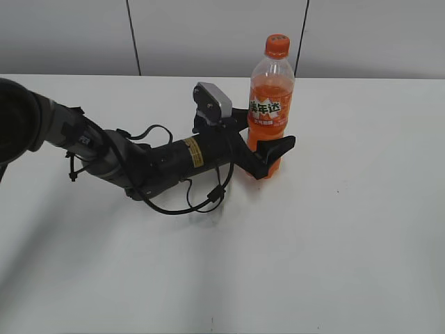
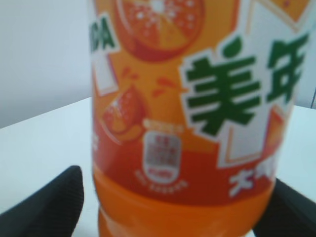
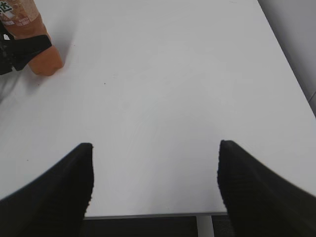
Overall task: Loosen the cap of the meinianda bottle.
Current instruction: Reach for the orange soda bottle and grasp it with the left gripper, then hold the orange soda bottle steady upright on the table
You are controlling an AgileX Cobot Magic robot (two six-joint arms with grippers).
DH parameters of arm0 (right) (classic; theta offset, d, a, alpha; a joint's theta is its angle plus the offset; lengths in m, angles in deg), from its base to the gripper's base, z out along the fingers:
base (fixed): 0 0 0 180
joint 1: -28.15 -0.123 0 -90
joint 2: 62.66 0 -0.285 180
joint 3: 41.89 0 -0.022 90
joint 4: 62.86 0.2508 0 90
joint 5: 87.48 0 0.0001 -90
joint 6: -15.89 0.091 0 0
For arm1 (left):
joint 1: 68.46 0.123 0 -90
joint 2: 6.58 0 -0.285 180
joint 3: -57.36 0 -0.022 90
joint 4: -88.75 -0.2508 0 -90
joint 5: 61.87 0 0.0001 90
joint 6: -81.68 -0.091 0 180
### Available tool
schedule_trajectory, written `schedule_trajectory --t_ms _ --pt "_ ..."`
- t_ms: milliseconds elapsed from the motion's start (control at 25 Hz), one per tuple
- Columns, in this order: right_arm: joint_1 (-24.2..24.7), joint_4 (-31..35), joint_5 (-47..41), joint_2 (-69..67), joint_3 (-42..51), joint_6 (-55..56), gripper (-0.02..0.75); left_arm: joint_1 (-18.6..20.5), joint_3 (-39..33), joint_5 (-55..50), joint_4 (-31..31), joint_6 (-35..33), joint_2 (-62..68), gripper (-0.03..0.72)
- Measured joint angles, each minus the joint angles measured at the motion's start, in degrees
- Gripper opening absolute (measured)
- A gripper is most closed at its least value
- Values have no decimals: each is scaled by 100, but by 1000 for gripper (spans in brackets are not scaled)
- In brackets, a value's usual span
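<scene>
The meinianda bottle (image 1: 270, 111) stands upright toward the far side of the white worktop (image 1: 334, 236), its orange cap (image 1: 277, 46) on top with nothing touching it. The left hand (image 1: 268, 154) reaches in low from the left and has its dark fingers (image 2: 47, 210) on either side of the bottle's lower body, though whether they press the plastic I cannot tell. The right hand (image 3: 155, 185) hangs well apart over bare worktop, spread wide and holding nothing.

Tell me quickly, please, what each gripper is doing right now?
Left gripper: around the lower meinianda bottle; whether it clamps cannot be told.
Right gripper: open, empty, above the table.
</scene>
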Motion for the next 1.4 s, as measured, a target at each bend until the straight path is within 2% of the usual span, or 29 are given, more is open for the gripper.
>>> schedule_trajectory --t_ms 200,320,400,760,920,1200,1400 --pt "0 0 0 0 0 0 586 0 0 -29 0 0 0 577" --pt "0 0 0 0 0 0 586 0 0 -17 -5 0 0 489" --pt "0 0 0 0 0 0 586 0 0 17 -34 0 0 396" --pt "0 0 0 0 0 0 586 25 0 296 -168 0 60 389" --pt "0 0 0 0 0 0 586 251 0 438 -926 49 32 389" --pt "0 0 0 0 0 0 586 881 -9 278 -2625 1050 -646 389" --pt "0 0 0 0 0 0 586 1173 -143 352 -3125 1329 -1277 389"
